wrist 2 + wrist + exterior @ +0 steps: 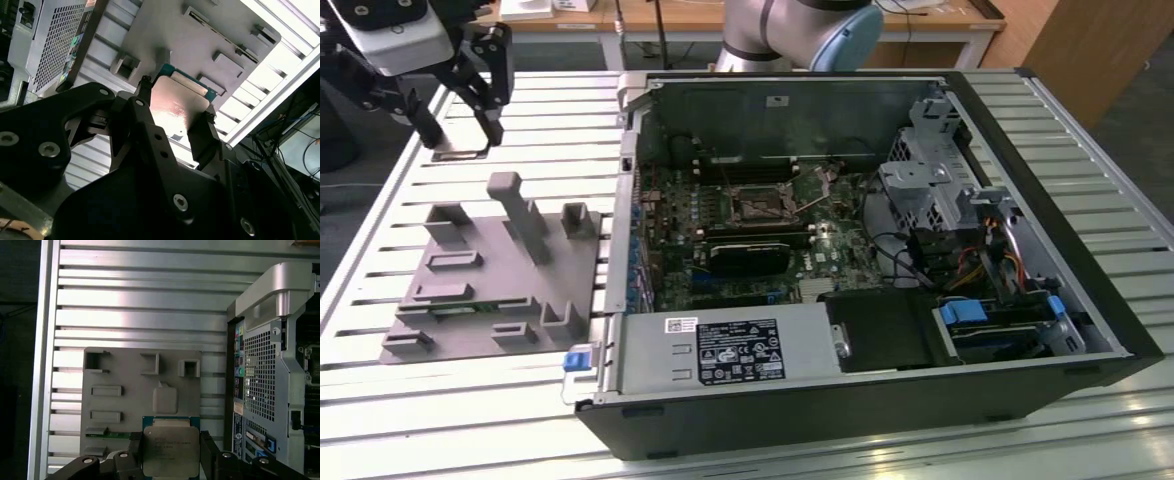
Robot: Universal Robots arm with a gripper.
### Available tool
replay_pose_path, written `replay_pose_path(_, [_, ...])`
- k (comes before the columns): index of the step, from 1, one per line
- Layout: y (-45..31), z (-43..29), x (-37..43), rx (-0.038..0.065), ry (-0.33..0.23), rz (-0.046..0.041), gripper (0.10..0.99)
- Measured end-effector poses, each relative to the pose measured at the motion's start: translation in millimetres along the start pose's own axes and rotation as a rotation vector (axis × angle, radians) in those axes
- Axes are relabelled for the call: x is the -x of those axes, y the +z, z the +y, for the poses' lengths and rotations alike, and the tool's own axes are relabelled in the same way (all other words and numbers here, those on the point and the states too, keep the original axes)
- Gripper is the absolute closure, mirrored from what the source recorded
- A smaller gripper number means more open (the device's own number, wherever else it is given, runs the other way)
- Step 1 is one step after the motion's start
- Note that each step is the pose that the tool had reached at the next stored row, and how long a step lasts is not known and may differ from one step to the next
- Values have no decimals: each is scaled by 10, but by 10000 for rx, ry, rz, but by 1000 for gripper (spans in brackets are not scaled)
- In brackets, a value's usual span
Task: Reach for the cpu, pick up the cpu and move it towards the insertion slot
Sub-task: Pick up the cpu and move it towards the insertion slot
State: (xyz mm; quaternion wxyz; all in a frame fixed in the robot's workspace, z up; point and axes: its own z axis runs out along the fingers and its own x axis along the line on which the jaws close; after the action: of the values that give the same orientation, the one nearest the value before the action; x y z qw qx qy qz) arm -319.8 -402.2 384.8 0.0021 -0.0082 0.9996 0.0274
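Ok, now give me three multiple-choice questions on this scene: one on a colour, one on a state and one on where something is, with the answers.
1. What colour is the moulded tray?
A red
B grey
C yellow

2. How is the computer case?
A closed on every side
B open, with its boards showing
C wrapped in foil

3. Where is the cpu?
A lying flat on the tray
B inside the computer case
C between the fingers of the pincer

Answers:
1 B: the tray is plain grey in the exterior view.
2 B: the exterior view looks straight onto the circuit boards inside.
3 C: both wrist views show a finger against each side of the chip.
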Motion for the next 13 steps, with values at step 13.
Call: replay_pose_path(13, [8,96,169,1,-1,0,545])
